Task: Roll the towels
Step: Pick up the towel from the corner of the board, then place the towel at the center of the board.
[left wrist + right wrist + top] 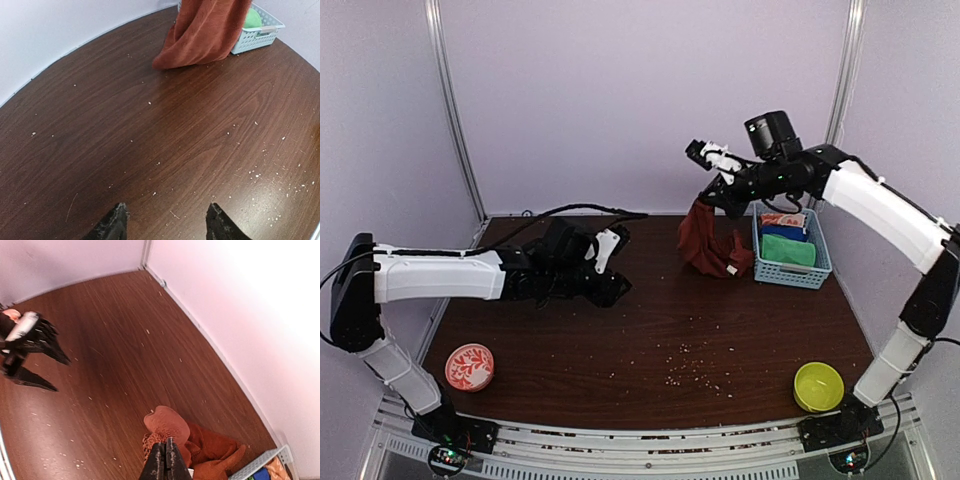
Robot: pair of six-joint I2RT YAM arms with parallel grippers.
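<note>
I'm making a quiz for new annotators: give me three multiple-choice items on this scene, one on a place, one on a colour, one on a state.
1. Where is the green towel? A in the blue basket; B draped over an arm; C on the floor.
2. What colour is the towel held by the right gripper? A white; B rust-red; C green.
3. How is the left gripper? A shut on cloth; B open, empty; C shut, empty.
Key: A, it lies inside the basket; B, the rust-red towel hangs from shut jaws; B, its jaws stand apart.
</note>
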